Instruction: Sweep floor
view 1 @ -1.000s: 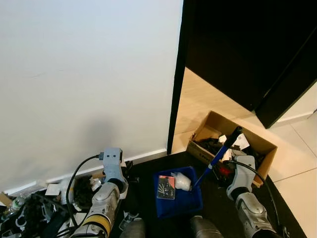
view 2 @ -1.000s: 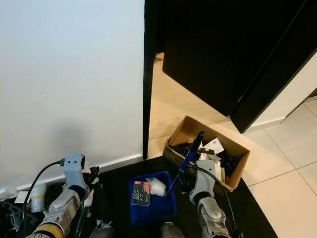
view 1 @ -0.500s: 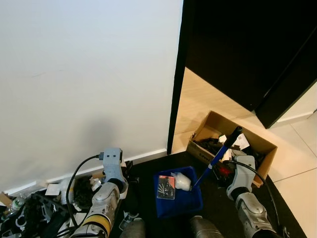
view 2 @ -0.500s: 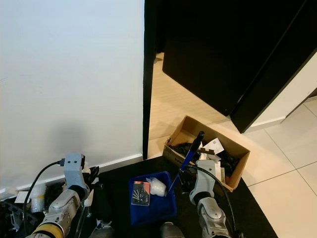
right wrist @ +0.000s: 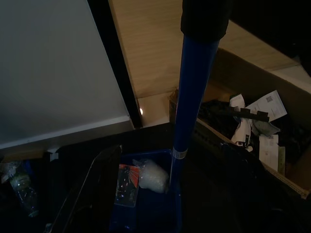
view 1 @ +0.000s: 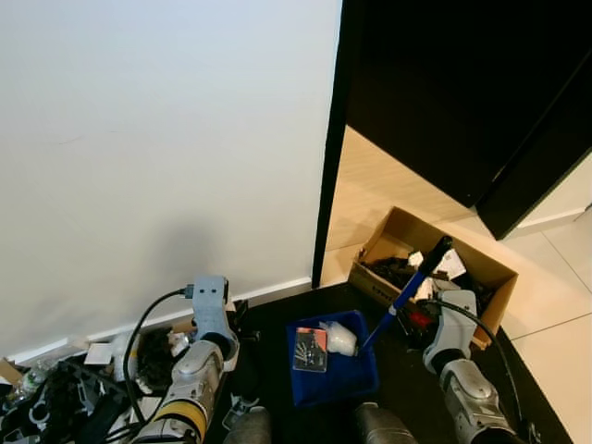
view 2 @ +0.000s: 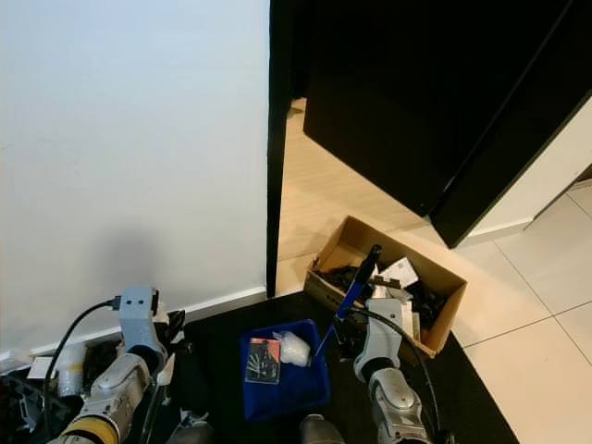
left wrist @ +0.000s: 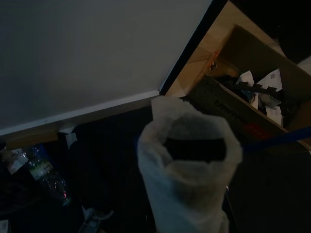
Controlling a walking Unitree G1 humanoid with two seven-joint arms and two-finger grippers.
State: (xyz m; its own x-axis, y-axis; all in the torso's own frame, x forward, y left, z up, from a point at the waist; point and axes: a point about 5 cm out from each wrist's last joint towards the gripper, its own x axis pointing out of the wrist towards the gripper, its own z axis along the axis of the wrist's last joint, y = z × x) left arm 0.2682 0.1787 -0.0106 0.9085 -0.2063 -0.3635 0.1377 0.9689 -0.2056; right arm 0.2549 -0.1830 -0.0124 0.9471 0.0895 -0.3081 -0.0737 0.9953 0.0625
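the dustpan sat on the floor right in front of the robot, its handle leaning toward the cardboard box on the right, wall behind, clutter left.

dustpan: 1 | white-wrapped broom: 1 | cardboard box: 1 | plastic bottle: 1

left arm: silver and round, with a yellow band and a black band low down, at the lower left of the frame
left wrist box: pale grey, square, with two small dark screw holes
left cable: black, curving out from the box
right arm: silver, at the lower right
right cable: thin, black, looping beside the arm
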